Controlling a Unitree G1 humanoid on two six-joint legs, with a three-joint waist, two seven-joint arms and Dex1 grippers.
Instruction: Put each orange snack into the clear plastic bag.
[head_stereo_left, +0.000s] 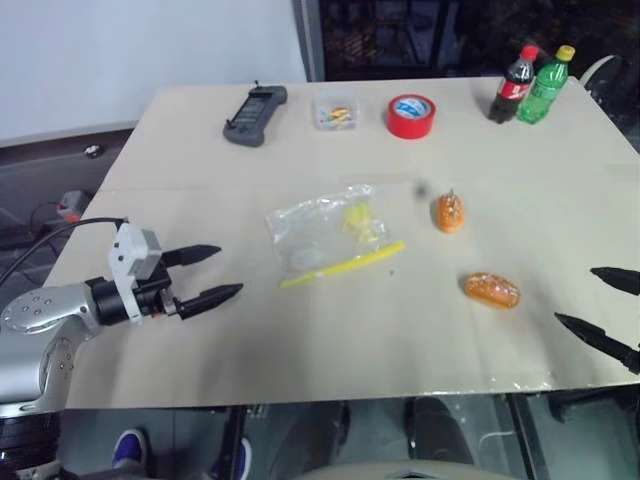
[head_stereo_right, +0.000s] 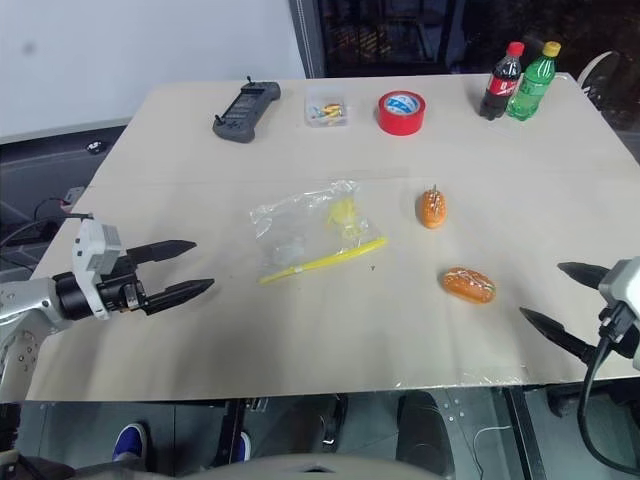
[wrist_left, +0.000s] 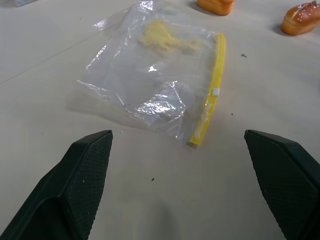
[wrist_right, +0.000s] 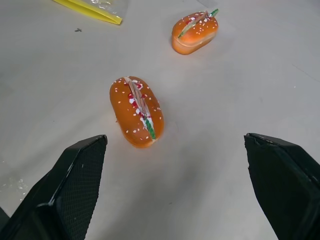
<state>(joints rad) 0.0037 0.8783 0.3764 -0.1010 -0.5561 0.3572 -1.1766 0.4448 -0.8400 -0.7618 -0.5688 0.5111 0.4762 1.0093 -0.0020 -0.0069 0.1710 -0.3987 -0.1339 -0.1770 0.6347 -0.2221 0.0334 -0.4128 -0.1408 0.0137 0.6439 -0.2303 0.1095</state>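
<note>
Two orange snacks lie on the beige table: one (head_stereo_left: 491, 290) near my right side, the other (head_stereo_left: 449, 212) farther back, both shaped like small buns. The clear plastic bag (head_stereo_left: 322, 226) lies flat in the middle, its yellow zip strip (head_stereo_left: 343, 265) along the near edge. My left gripper (head_stereo_left: 212, 275) hovers open over the table's left part, pointing toward the bag, nothing between its fingers. At the table's right edge my right gripper (head_stereo_left: 598, 303) stands open, aimed at the nearer orange snack (wrist_right: 136, 110), a short gap away.
Along the far edge stand a black controller (head_stereo_left: 254, 114), a small clear box of coloured bits (head_stereo_left: 335, 111), a red tape roll (head_stereo_left: 411, 116), a cola bottle (head_stereo_left: 513, 85) and a green bottle (head_stereo_left: 545, 85). The table's front edge (head_stereo_left: 330, 395) runs nearer to me than the grippers.
</note>
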